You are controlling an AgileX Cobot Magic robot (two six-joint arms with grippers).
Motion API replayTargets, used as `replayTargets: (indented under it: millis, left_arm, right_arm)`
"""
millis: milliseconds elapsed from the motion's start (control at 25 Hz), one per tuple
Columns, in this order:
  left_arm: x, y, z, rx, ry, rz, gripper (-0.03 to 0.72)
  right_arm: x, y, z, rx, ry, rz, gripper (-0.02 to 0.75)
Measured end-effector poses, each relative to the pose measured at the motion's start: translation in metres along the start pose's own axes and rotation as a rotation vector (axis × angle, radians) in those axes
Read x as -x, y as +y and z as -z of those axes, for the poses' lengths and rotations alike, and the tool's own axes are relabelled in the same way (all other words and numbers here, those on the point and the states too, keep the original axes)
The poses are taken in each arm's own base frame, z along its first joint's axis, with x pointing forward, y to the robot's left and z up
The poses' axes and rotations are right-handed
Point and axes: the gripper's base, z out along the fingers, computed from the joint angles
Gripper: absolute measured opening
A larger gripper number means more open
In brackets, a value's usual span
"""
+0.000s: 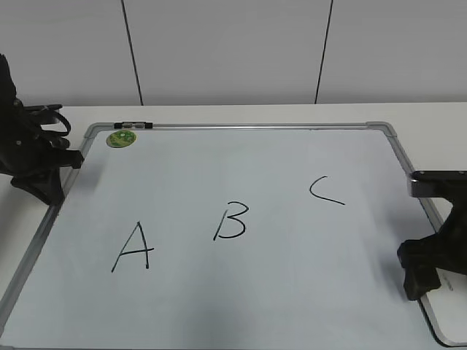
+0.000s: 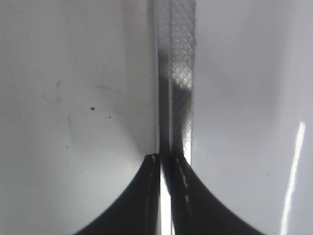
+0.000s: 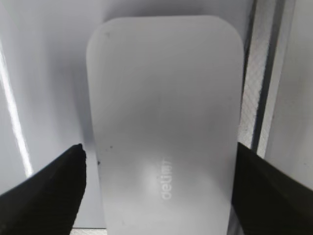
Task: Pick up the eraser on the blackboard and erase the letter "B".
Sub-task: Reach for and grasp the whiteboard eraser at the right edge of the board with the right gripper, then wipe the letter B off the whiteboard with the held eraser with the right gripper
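The blackboard is a white board with a grey frame and lies flat on the table. The black letter "B" is drawn near its middle. The eraser is a white rounded block with faint grey lettering. It lies at the board's right edge, and in the exterior view the right arm partly hides it. My right gripper is open, low over the eraser, one finger at each long side. My left gripper is shut and empty, over the board's left frame.
A black "A" is left of the B and a black "C" is to its right. A round green sticker sits at the board's far left corner. The grey frame strip runs just beside the eraser.
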Motion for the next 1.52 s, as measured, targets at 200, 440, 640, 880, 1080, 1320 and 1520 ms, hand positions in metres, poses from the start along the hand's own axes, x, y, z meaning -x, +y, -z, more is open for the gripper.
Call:
replayTargets:
  millis: [200,440,640,880,1080,1320,1520]
  left_arm:
    - [0.000,0.000,0.000,-0.001,0.000,0.001,0.029]
    - [0.000,0.000,0.000,-0.003,0.000,0.002,0.029]
    - [0.000,0.000,0.000,-0.003,0.000,0.002,0.029]
    - [0.000,0.000,0.000,-0.003,0.000,0.002,0.029]
    - [0.000,-0.001,0.000,-0.009,0.000,0.007,0.029]
    - [0.000,-0.001,0.000,-0.013,0.000,0.010,0.029]
    - [0.000,-0.001,0.000,-0.015,-0.001,0.011,0.029]
  right_arm:
    - [0.001,0.000,-0.003,-0.002,-0.001,0.002,0.640]
    - [0.001,-0.001,-0.003,-0.008,-0.002,0.009,0.524]
    - [0.001,-0.001,-0.003,-0.008,-0.002,0.009,0.520]
    - [0.000,0.002,-0.003,0.024,0.015,-0.031,0.520]
    - [0.003,0.005,0.003,0.050,0.064,-0.058,0.519]
    - [0.032,0.017,0.042,0.105,0.041,-0.005,0.519]
    - [0.064,0.046,0.077,0.127,-0.010,0.093,0.519]
